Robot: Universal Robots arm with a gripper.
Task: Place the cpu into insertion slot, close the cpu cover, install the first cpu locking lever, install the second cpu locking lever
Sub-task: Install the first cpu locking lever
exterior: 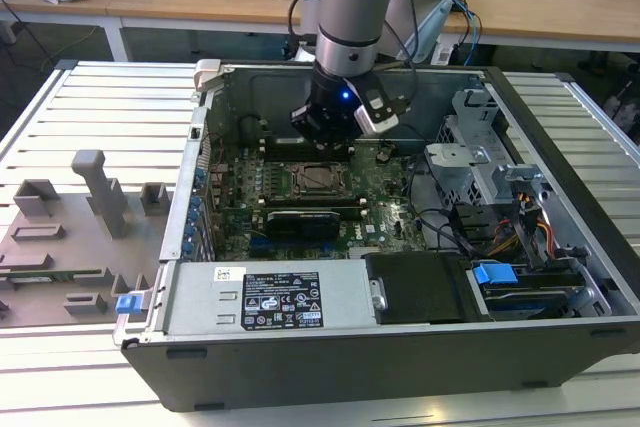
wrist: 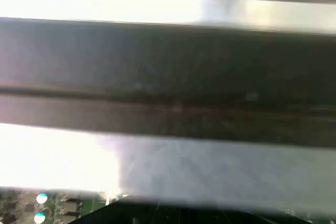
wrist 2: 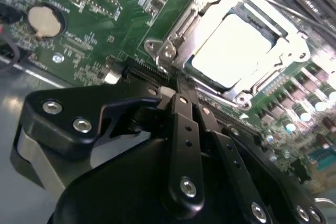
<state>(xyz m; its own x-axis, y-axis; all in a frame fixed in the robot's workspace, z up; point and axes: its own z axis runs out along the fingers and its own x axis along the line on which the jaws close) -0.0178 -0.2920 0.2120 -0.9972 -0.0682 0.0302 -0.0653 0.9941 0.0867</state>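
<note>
The cpu (wrist 2: 234, 51) lies flat in the insertion slot (exterior: 318, 179), its pale metal top glaring in the second wrist view. The silver cpu cover (wrist 2: 195, 35) lies down around it, and the chip shows through its window. A thin lever wire (wrist 2: 273, 1) runs along the far side of the socket. My gripper (exterior: 322, 137) hangs just above the green motherboard (wrist 2: 105, 19), at the socket's far edge in the exterior view. In the second wrist view my gripper (wrist 2: 178, 94) has its black fingers (wrist 2: 185, 129) pressed together with nothing between them, their tips beside a socket corner.
The open computer case has a power supply box (exterior: 270, 297) at the front and a drive cage (exterior: 500, 197) with cables on the exterior view's right. A long black card slot (exterior: 300, 219) lies near the socket. A coin battery (wrist 2: 46, 22) sits on the board. A grey fixture tray (exterior: 70, 237) lies outside.
</note>
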